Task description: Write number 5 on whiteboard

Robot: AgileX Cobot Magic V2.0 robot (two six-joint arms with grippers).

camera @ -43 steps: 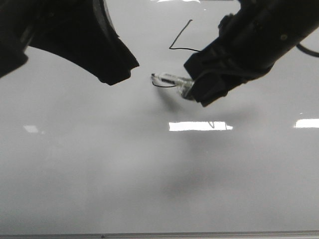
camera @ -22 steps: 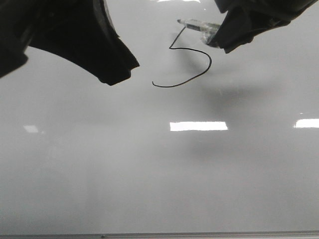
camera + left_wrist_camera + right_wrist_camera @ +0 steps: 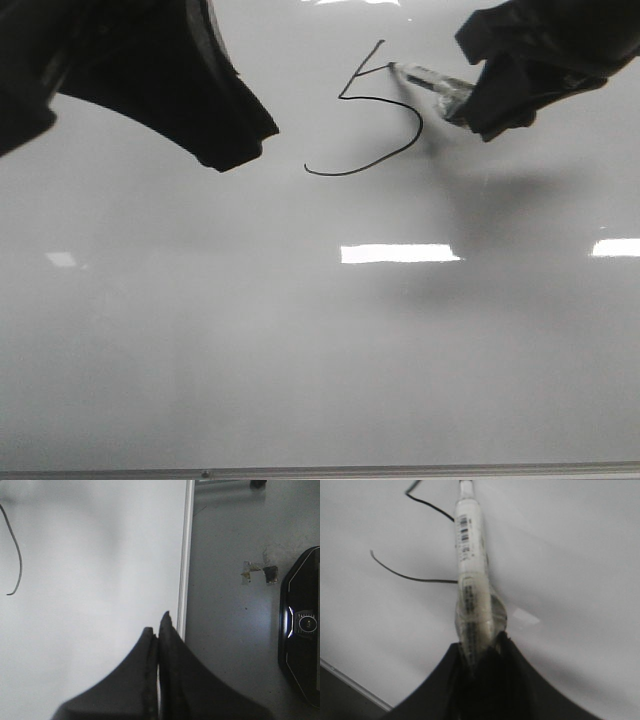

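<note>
The whiteboard point(image 3: 300, 350) fills the front view, pale grey and glossy. A thin black number 5 point(image 3: 412, 140) is drawn near its far middle, with a slanted upstroke, a round open belly and a short top stroke starting at the pen tip. My right gripper point(image 3: 470, 105) is shut on a clear-bodied marker point(image 3: 430, 80), whose tip touches the board at the top of the digit. In the right wrist view the marker point(image 3: 470, 570) points at the strokes point(image 3: 415, 577). My left gripper point(image 3: 157, 630) is shut and empty, hovering at the board's edge point(image 3: 186, 555).
Bright rectangular light reflections point(image 3: 400, 253) lie on the board. The board's thin frame point(image 3: 320, 470) runs along the near side. In the left wrist view, grey floor point(image 3: 230, 610) and a black device point(image 3: 300, 625) lie beyond the board's edge.
My right gripper finished the belly, lifted to the digit's top, and now has moved slightly right and down, drawing the short top stroke. The left arm has not moved.
</note>
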